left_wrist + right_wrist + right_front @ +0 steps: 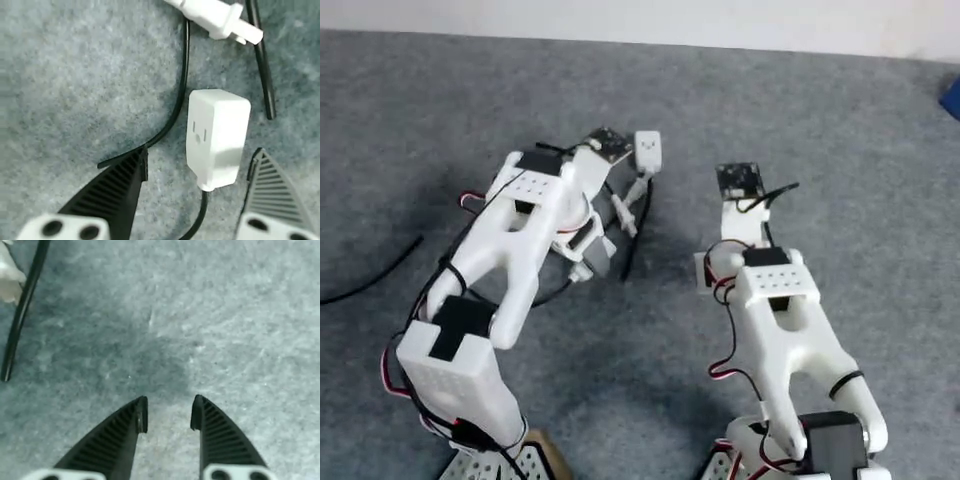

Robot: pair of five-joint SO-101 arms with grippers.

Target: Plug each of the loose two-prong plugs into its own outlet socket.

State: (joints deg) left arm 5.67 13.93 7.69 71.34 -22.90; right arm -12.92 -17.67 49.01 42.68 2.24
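We find the left gripper with its jaws spread wide to either side of the white outlet socket, which lies on the gray carpet. We cannot tell whether either finger touches it. From the high view the socket sits a little to the left of the floor's middle. The white two-prong plug lies loose just beside it, on its far side, not inserted. A black cord curves past the socket. At 3 o'clock of the left arm, the right gripper hangs over bare carpet with its jaws parted, and a straight black cable ends nearby.
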